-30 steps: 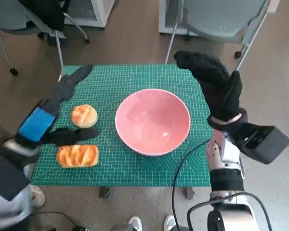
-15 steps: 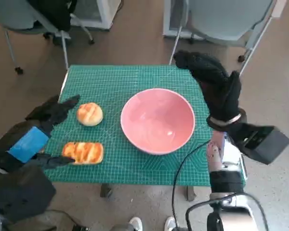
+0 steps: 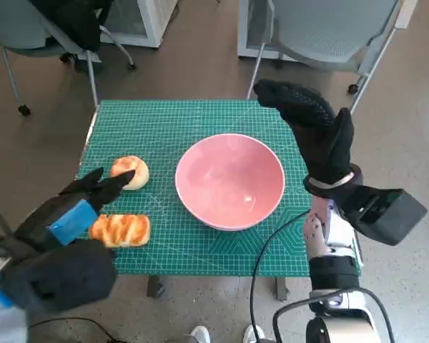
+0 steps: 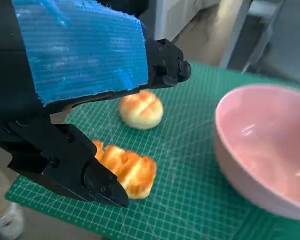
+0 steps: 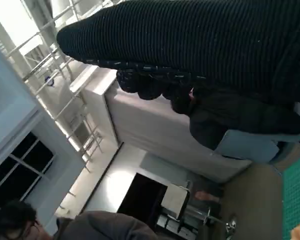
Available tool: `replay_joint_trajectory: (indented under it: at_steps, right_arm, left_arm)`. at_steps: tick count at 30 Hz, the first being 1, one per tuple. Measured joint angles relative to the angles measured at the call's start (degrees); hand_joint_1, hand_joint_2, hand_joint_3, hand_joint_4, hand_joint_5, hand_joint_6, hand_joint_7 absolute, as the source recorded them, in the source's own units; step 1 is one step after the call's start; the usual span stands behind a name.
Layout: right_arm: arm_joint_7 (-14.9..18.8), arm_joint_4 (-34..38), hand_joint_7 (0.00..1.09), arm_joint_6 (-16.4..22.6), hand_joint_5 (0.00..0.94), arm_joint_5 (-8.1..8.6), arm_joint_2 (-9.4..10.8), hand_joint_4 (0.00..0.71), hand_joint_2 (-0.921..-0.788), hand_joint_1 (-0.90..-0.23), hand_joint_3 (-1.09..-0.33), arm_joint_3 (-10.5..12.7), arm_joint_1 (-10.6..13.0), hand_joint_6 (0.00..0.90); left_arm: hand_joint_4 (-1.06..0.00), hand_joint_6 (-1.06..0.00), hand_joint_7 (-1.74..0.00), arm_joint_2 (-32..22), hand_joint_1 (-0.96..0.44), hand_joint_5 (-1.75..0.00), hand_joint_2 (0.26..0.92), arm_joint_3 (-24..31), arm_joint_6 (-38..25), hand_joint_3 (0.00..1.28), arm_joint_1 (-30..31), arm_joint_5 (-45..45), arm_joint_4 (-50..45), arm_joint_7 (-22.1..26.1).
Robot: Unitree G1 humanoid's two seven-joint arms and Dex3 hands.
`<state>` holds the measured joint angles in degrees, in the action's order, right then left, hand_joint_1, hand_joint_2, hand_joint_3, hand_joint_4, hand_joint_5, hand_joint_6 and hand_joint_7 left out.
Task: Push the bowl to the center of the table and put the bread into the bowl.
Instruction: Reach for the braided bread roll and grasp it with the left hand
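Green cutting mat (image 3: 200,121) covers the desk, with office chairs (image 3: 322,28) on the brown floor beyond its far edge. A pink bowl (image 3: 229,180) sits near the middle of the desk. By the left edge lie a round bun (image 3: 131,171) and, nearer the front edge, a long loaf (image 3: 121,230). The left hand (image 3: 71,214) hovers over both, fingers spread, holding nothing. The right hand (image 3: 314,132) is raised beside the bowl, fingers apart and empty.
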<state>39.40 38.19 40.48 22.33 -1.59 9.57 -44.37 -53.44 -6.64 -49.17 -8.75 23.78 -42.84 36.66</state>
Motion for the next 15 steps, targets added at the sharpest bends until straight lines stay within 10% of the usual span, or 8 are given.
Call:
replay_joint_trajectory:
  at_steps: [15]
  right_arm:
    - [0.5, 0.4, 0.13, -0.1, 0.001, 0.11, 0.0, 0.101, -0.921, -0.678, -0.864, -0.1, -0.1, 0.095]
  left_arm:
    - [-0.08, -0.28, -0.02, 2.1, -0.13, -0.01, 0.685, -10.8, 0.3, 0.00, -6.1, 6.4, 12.9, -0.1]
